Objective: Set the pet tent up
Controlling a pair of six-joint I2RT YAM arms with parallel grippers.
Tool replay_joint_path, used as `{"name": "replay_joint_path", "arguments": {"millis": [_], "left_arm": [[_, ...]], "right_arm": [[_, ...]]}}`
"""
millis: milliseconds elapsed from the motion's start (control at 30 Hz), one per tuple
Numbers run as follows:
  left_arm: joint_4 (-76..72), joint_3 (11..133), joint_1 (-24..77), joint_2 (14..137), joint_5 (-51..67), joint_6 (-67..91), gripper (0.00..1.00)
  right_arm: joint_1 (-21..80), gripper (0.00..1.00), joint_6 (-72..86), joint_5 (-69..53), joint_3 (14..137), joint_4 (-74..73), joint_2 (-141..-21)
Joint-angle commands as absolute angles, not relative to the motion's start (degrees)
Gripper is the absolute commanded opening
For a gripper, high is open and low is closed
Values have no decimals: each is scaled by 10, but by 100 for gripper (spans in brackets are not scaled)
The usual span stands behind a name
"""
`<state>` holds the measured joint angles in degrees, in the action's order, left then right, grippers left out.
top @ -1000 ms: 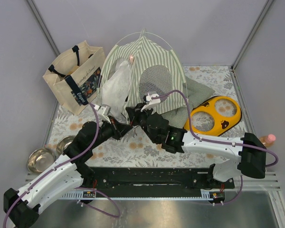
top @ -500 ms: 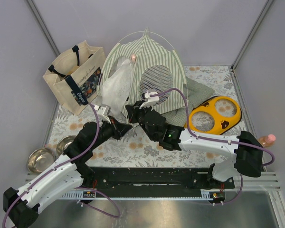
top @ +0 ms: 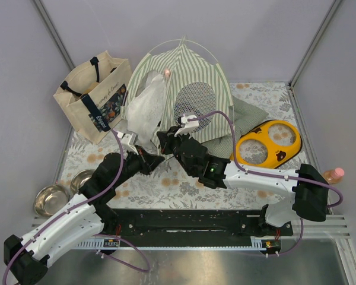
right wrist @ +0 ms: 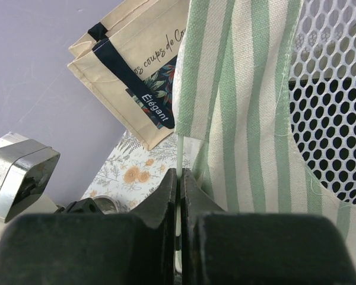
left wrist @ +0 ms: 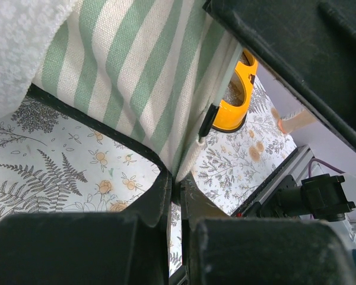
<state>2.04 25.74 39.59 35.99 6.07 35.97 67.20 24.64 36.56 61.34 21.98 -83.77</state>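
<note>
Pet tent (top: 190, 71) stands at your pincers: left pincer (left wrist: 175, 193) clenched on its bottom hem, right pincer (right wrist: 178, 181) clamping its thin pole (right wrist: 180, 151); both grips hidden from overhead.

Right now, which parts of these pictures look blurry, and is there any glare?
Top view: evenly lit, sharp, no harsh glare. Left wrist view: the left claw is a dark blur, the pet tent stripes sharp. Right wrist view: the right claw blurs; the tote bag lettering reads crisply.
</note>
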Motion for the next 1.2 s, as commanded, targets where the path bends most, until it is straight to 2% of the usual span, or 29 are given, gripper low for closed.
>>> {"name": "replay_joint_path", "arguments": {"millis": [0,400,800,1167], "left_arm": [[169,243,412,356,115,348,0],[171,257,412,356,101,348,0],[100,300,413,422,140,343,0],[127,307,413,381,153,336,0]], "right_arm": [[630,0,241,461,630,338,-809],[630,0,256,452,591,315,-802],[641,0,267,316,565,296,-795],[642,0,230,397,549,265,-805]]}}
